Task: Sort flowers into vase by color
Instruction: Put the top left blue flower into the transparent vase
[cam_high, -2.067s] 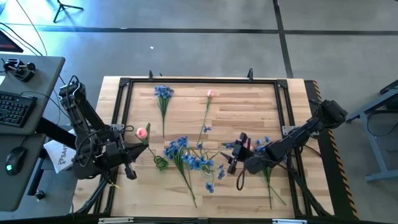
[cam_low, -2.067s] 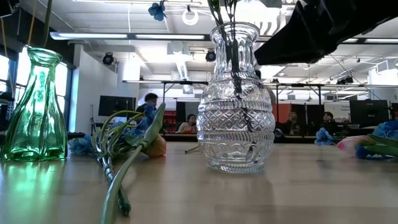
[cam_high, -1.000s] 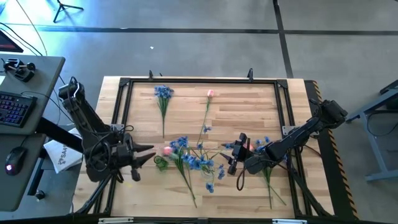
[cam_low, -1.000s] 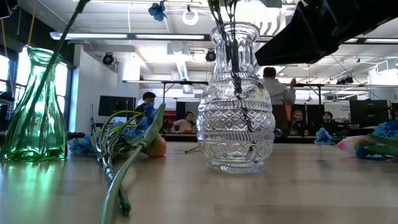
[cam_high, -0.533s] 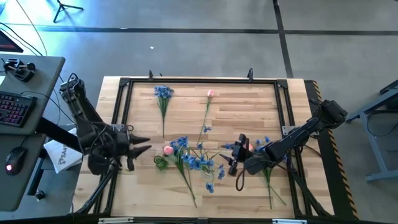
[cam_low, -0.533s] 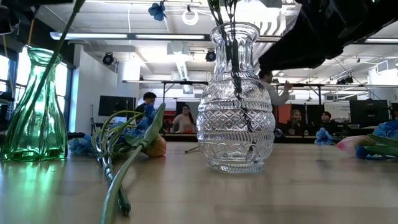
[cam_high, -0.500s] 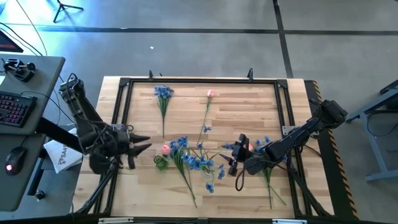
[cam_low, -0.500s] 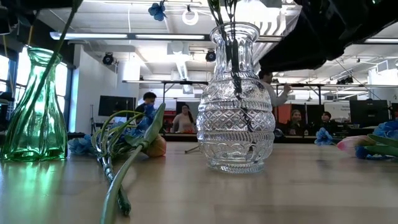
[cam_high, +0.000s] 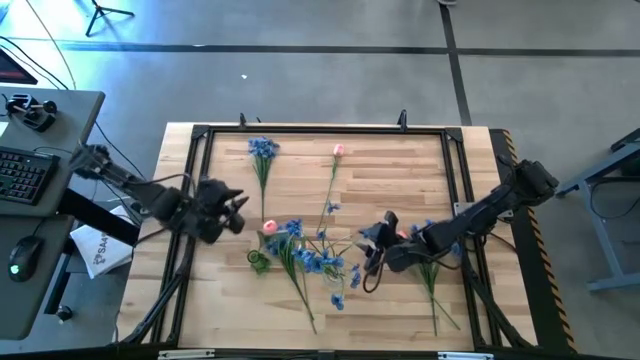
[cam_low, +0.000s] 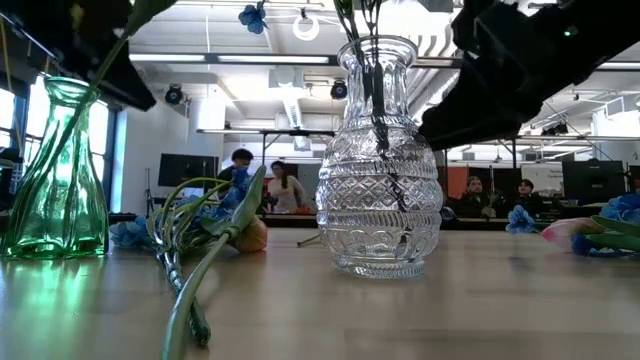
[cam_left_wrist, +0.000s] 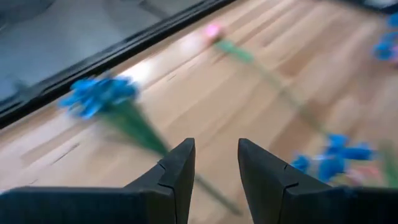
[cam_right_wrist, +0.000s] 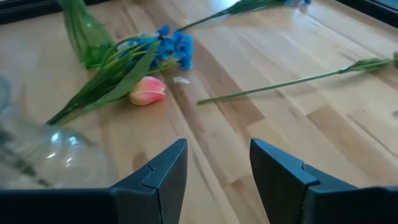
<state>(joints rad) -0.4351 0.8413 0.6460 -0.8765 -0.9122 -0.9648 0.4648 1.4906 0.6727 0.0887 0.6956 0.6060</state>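
Left gripper (cam_high: 240, 207) seen open, empty, near table's left edge. Loose blue-blossomed spray with thin green stem (cam_high: 263, 170) laid just beyond it, stem lengthwise toward front. Right gripper (cam_high: 366, 248) open, farther off.

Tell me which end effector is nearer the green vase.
Left. The left end effector hovers just beside the green vase, toward the table's left edge. The right end effector sits across the scattered blue flowers, clearly farther off.
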